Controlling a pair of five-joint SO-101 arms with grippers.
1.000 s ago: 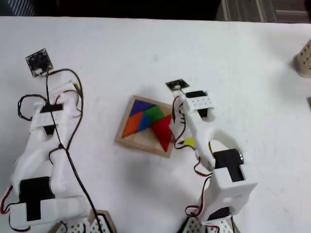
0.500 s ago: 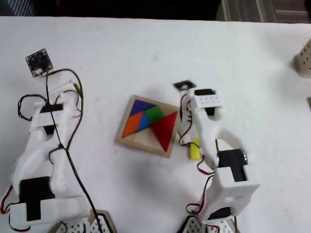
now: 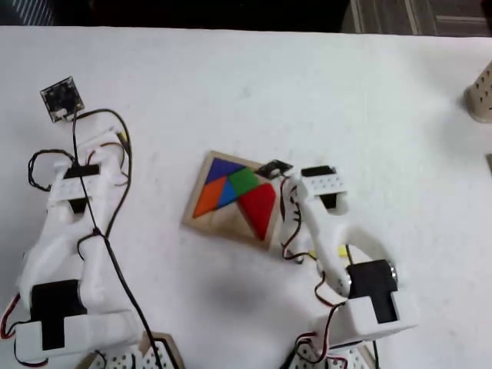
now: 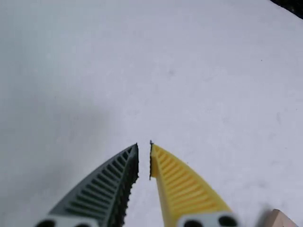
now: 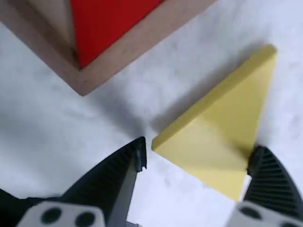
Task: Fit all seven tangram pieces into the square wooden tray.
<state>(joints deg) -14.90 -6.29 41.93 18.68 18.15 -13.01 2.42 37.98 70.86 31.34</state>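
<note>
From above, the square wooden tray [image 3: 221, 223] lies between two arms. I count five coloured pieces in it: purple, orange, blue, green and one large red triangle [image 3: 260, 206]. Bare wood along one side looks like room for the rest. The right arm [image 3: 323, 204] is just beside the tray, the left arm [image 3: 73, 192] well apart.

On the left wrist, the left gripper [image 4: 144, 144] has its grey and yellow fingers almost meeting, only a slit between them and nothing held. White table [image 4: 142, 56] lies beyond the tips; it seems parked clear of the work.

On the right wrist, the right gripper [image 5: 198, 149] is spread wide astride one yellow triangle [image 5: 222, 137]. One tip is just beside a corner, the other seemingly touching the far edge, and it is not yet clamped. That stance suits a pinch across the piece. The tray's corner lies near, beyond the fingertips
</note>
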